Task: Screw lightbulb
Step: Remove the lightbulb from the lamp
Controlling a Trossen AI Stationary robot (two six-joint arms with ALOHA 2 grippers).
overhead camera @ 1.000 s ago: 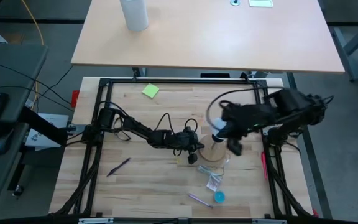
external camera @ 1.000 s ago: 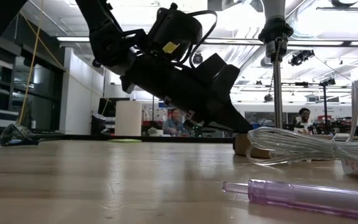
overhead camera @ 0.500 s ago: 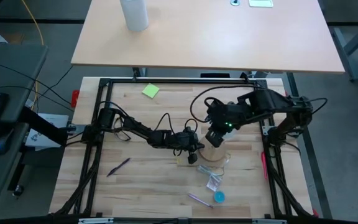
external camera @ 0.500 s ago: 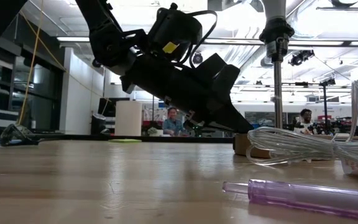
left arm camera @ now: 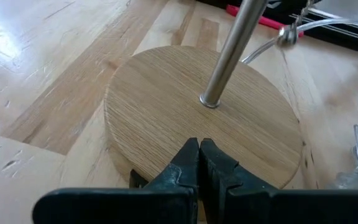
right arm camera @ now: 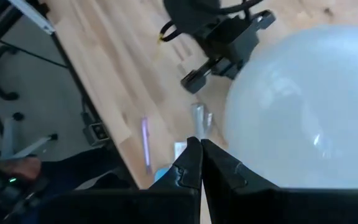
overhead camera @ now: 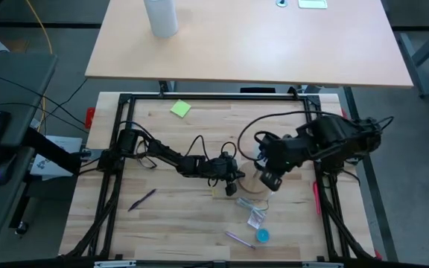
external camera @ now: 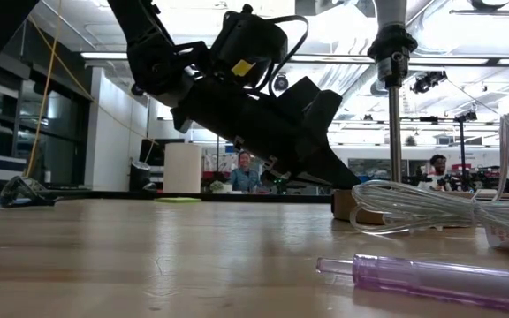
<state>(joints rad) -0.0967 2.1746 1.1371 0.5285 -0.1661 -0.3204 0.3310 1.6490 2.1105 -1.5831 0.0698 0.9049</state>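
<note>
L gripper (left arm camera: pixel 199 163): fingers pressed together, holding nothing, tips low at the near edge of the round wooden disc (left arm camera: pixel 166 106) w/ a metal rod (left arm camera: pixel 232 53) rising just beyond them. R gripper (right arm camera: pixel 200 163): fingers also pinched together, empty. Lightbulb (right arm camera: pixel 316 106) sits right beside its fingers, frosted globe. Judgement: light, thin glass, slick, fragile. Best hold is a gentle grip around the widest part of the globe, no squeezing.

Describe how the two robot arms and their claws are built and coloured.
Both arms are dark, jointed links with loose black cables looping alongside them. The left claw has two black, wedge-shaped fingers tapering to narrow tips; the right claw looks the same. In the low view, the left arm's wrist housing carries a small yellow tag.
</note>
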